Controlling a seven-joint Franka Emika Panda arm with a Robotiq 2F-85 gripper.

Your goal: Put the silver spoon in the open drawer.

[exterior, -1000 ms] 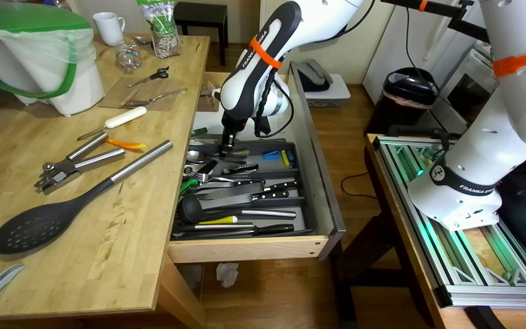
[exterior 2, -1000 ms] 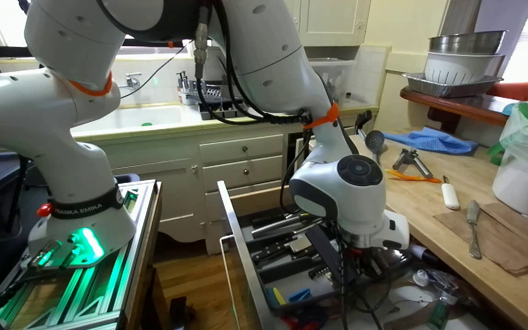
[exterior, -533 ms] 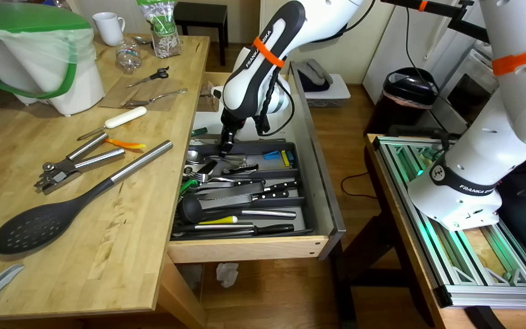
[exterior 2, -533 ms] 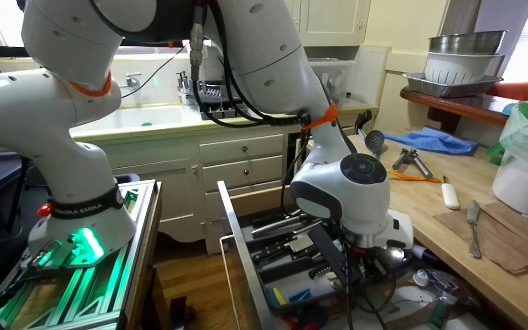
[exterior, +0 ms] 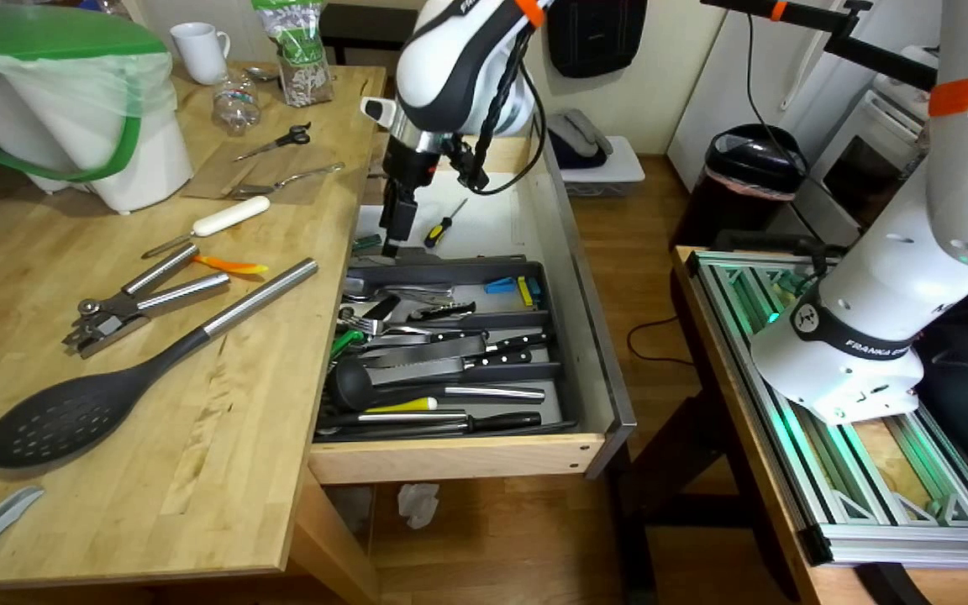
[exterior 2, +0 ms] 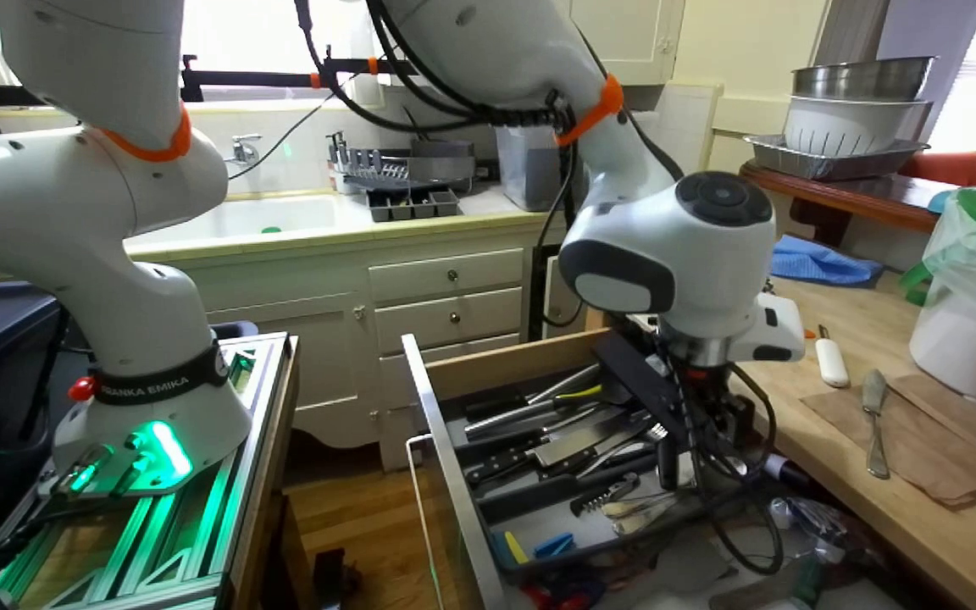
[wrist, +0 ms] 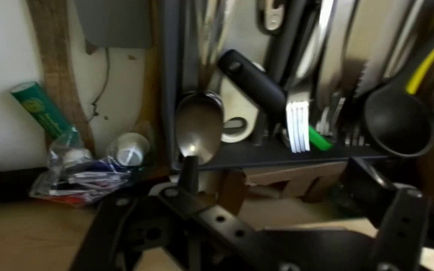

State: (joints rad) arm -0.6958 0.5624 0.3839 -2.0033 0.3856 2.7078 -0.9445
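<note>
The silver spoon [wrist: 200, 124], as I took it, lay in the dark tray [exterior: 450, 272] of the open drawer [exterior: 459, 460], so I judged the placing done. The gripper [wrist: 272, 163] was over the drawer, its fingers well apart with nothing between them. One risk: a fingertip appeared near the spoon — touching or not, I could not tell — and a sideways move might drag it. The cable [exterior: 542, 143] hung in a loop above the drawer, so it could catch the tray. Beside the drawer, the wooden counter [exterior: 232, 437] carried a black slotted spoon [exterior: 154, 368], scissors [exterior: 282, 139] and a mug [exterior: 200, 52]. Beyond the drawer, a trash can [exterior: 729, 186] stood on the floor [exterior: 526, 546].
</note>
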